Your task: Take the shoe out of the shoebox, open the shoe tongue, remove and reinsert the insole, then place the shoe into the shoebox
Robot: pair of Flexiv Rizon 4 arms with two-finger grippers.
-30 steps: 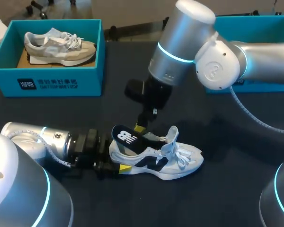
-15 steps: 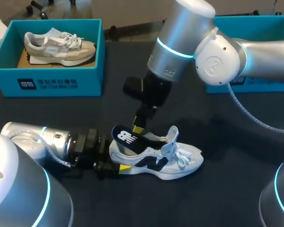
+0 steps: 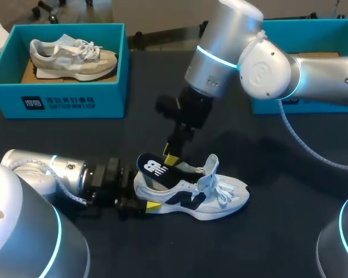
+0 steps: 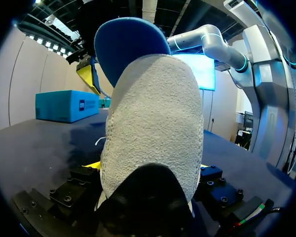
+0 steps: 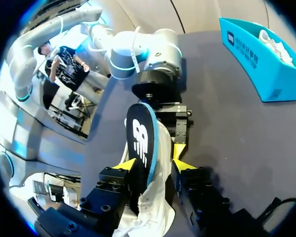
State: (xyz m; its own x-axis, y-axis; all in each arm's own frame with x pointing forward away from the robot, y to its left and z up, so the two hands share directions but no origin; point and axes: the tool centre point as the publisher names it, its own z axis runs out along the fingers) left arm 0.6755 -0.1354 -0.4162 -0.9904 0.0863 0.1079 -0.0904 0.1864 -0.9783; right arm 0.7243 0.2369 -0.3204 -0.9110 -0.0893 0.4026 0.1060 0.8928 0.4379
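Note:
A white shoe (image 3: 206, 196) with black side marks lies on the dark table, toe to the right, its tongue pulled up. A black insole (image 3: 153, 169) with a white logo sticks up out of its heel. My left gripper (image 3: 144, 192) is shut on the shoe's heel from both sides; in the left wrist view the heel (image 4: 153, 128) fills the space between the fingers. My right gripper (image 3: 171, 157) hangs just above the insole, open. In the right wrist view the insole (image 5: 140, 140) stands between its yellow tips (image 5: 127, 165) without being pinched.
A teal shoebox (image 3: 64, 95) holding a grey shoe (image 3: 69, 57) stands at the back left. A second teal box (image 3: 313, 26) sits at the back right, partly behind my right arm. The near right of the table is bare.
My right gripper has opened and let go of the insole. The insole, the shoe and my left arm have kept still.

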